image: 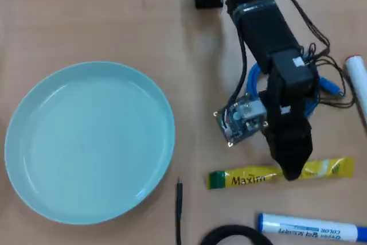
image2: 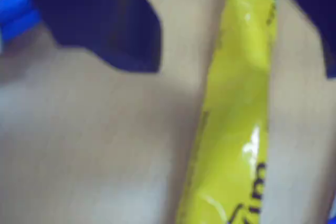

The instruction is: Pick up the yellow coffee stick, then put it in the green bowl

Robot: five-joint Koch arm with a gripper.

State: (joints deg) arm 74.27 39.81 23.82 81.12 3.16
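The yellow coffee stick (image: 252, 177) lies flat on the wooden table, its green end pointing left in the overhead view. My gripper (image: 291, 167) is down over the stick's right half and hides part of it. In the wrist view the stick (image2: 236, 119) runs up between my two dark jaws, which stand apart on either side of it, so the gripper (image2: 241, 51) is open. The left jaw is well clear of the stick and the right jaw is close to its edge. The green bowl (image: 23, 119) sits at the left of the overhead view with nothing in it.
A white-and-blue marker pen (image: 312, 228) lies just below the stick. Another white marker (image: 358, 84) lies at the right edge. A thin black cable end (image: 179, 202) lies between bowl and stick, and a black loop (image: 232, 234) lies below the stick's left end.
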